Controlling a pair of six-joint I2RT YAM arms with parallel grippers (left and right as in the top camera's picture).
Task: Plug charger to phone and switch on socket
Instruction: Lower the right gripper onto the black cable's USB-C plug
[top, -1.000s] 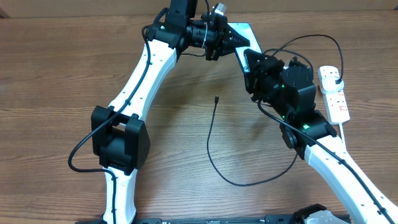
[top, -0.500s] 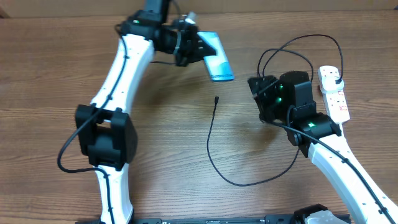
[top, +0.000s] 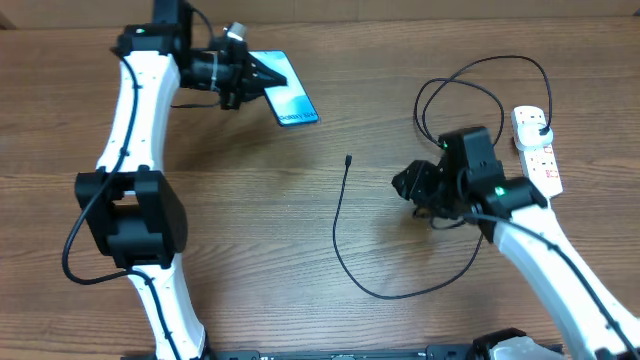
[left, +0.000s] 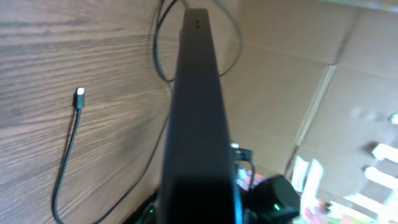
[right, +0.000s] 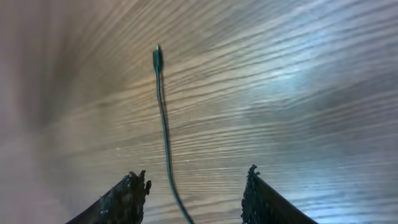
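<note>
From overhead, the left gripper (top: 262, 80) is covering part of the phone's left long side. In the left wrist view the phone is showing only its dark edge, blurring toward the bottom and hiding that gripper's fingers. Well to the right of the phone, the switches on the power strip (top: 537, 150) are looking too small to read, and the cable (right: 163, 118) is running off the right wrist view's bottom edge.

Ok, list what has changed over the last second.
The left gripper, shut on the phone, carried it leftward. The right gripper, open and empty, pulled back from the phone toward the near side and now faces the charger tip. Charger and socket stayed put.
</note>
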